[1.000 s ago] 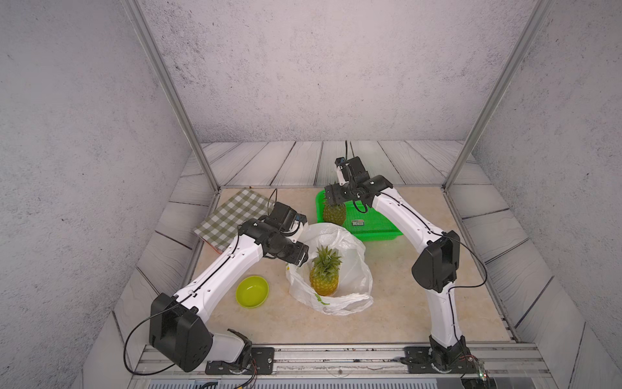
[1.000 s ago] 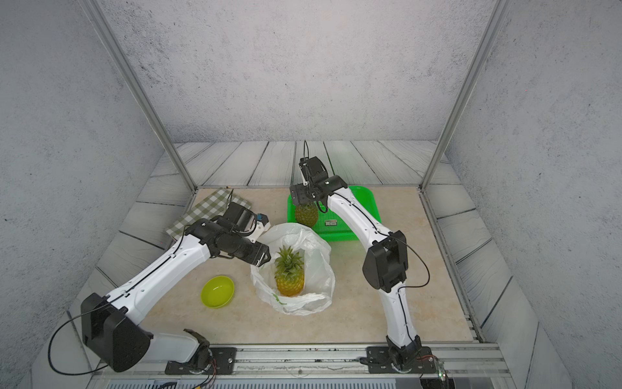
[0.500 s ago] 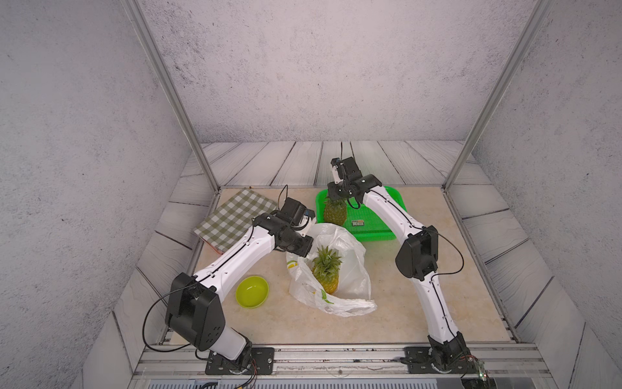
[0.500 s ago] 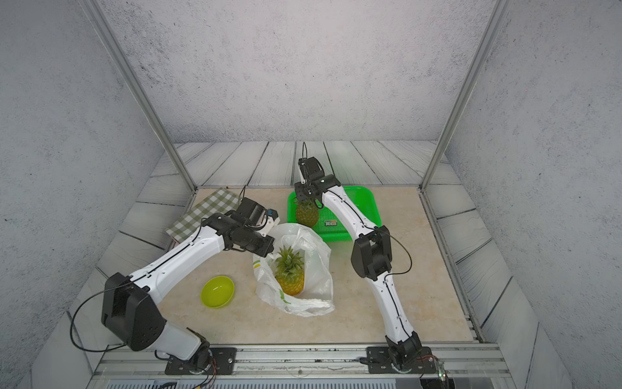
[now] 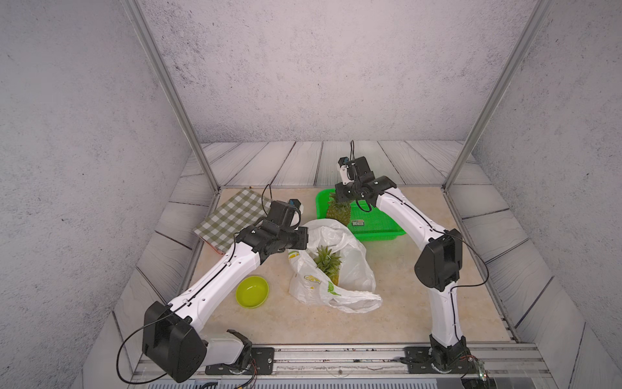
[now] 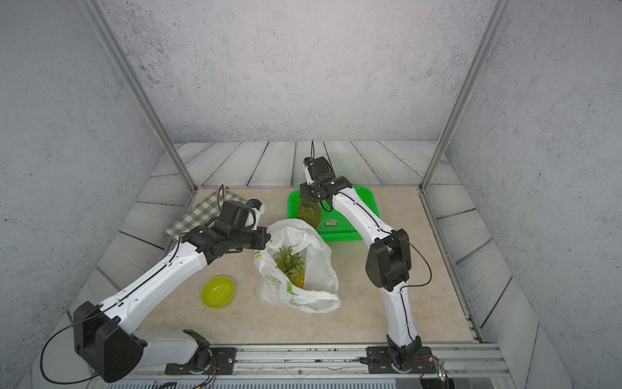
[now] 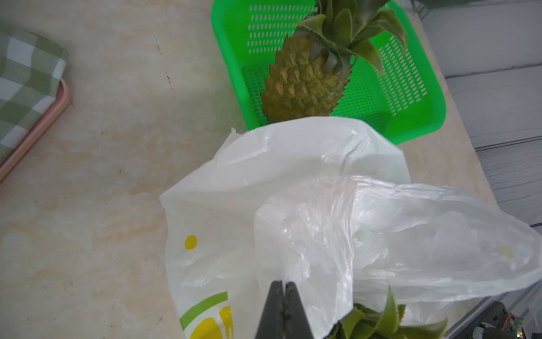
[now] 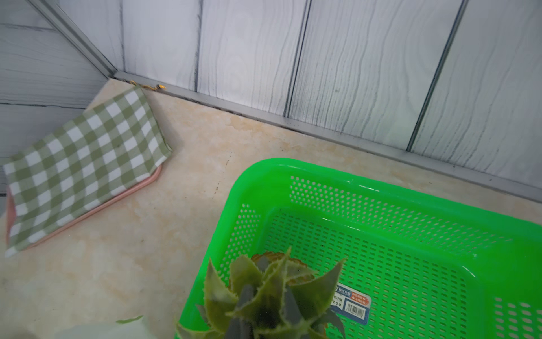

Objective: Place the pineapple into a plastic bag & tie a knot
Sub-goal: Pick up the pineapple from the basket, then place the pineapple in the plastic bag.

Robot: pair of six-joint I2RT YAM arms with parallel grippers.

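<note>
Left claw pinched shut on the plastic bag at centre frame, right claw clamped on the crown of the pineapple in the basket just above: slick leaves could slip, thin film tear.

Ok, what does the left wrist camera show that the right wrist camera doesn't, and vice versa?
Left wrist only: the left claw shut on the plastic bag, the bag's yellow and green print, and the bagged pineapple crown.
Right wrist only: the right claw clasping the crown of the basket pineapple, and the barcode label inside the green basket.
Both: that basket, its pineapple, and the checked cloth on a pink tray.
</note>
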